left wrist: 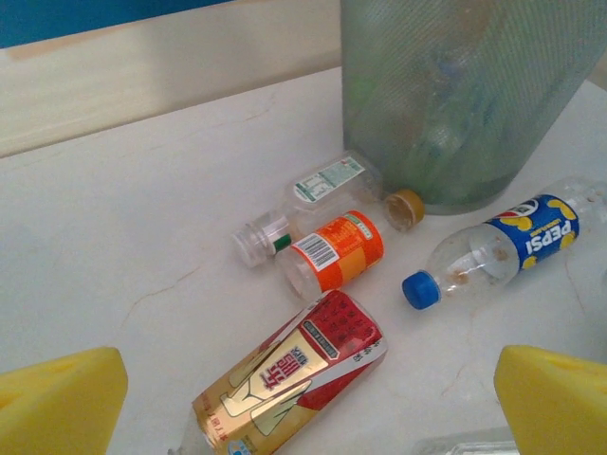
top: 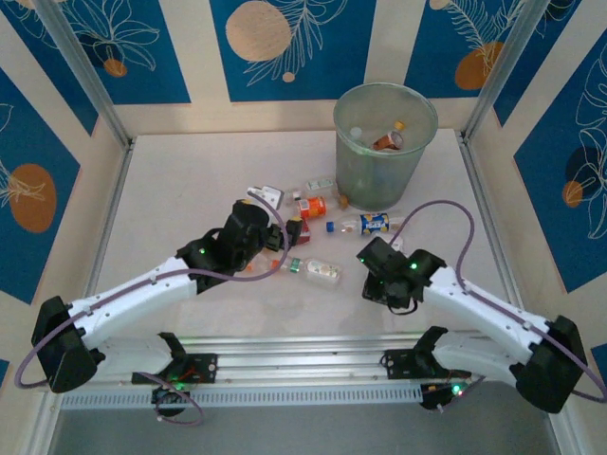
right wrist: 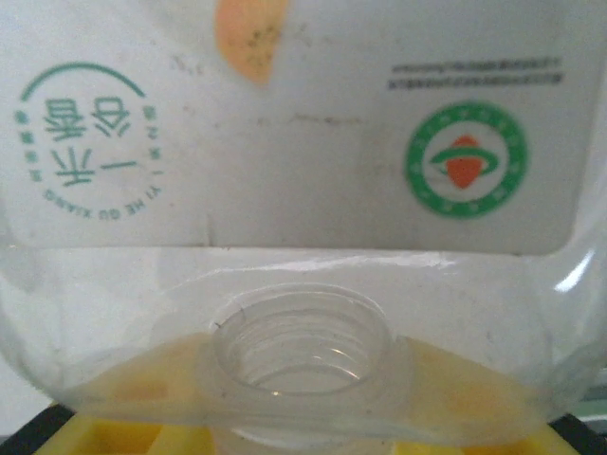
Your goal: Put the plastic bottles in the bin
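OK, we're mid-pick: right gripper [right wrist: 303, 398] clamped on a capless white-label bottle [right wrist: 303, 190], well apart from the bin [top: 379, 171]; left gripper [left wrist: 308, 403] hangs wide open over the red-label bottle [left wrist: 313, 365]. Next we'd lift and carry it above the bin.

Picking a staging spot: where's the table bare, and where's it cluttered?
Bare: the table's far-left stretch, between the left wall and the plastic bottles; a narrower strip from the bin to the right wall. Crowded: bottles scattered from the bin's foot toward the middle.
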`<state>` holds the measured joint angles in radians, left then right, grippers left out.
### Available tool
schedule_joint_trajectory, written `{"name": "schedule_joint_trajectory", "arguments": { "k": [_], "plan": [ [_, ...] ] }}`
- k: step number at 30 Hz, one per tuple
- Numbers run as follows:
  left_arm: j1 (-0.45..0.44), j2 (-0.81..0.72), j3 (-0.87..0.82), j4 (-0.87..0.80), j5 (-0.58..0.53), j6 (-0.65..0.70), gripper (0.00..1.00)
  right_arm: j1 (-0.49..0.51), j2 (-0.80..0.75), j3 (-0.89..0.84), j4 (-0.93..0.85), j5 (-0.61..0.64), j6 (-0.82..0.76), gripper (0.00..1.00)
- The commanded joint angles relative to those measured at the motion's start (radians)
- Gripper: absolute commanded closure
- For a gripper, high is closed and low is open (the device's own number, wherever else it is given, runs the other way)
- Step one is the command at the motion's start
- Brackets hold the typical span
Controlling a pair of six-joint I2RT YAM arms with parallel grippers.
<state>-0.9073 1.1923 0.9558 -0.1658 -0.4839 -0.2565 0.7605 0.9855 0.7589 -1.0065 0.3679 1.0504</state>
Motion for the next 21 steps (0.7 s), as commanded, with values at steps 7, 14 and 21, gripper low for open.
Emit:
{"name": "schedule_joint_trajectory", "arguments": {
  "k": [7,14,21],
  "plan": [
    [0.022,-0.025,0.015,-0.034,-0.055,-0.059,0.0,0.008,-0.119,0.281,-0.153,0.086,-0.094,1.0],
    [0.039,-0.036,0.009,-0.056,-0.063,-0.07,0.0,-0.026,0.06,0.6,-0.069,0.212,-0.319,1.0],
    [0.054,-0.09,-0.027,-0.078,-0.06,-0.084,0.0,-0.237,0.294,0.894,0.042,0.129,-0.475,1.0]
  ]
}}
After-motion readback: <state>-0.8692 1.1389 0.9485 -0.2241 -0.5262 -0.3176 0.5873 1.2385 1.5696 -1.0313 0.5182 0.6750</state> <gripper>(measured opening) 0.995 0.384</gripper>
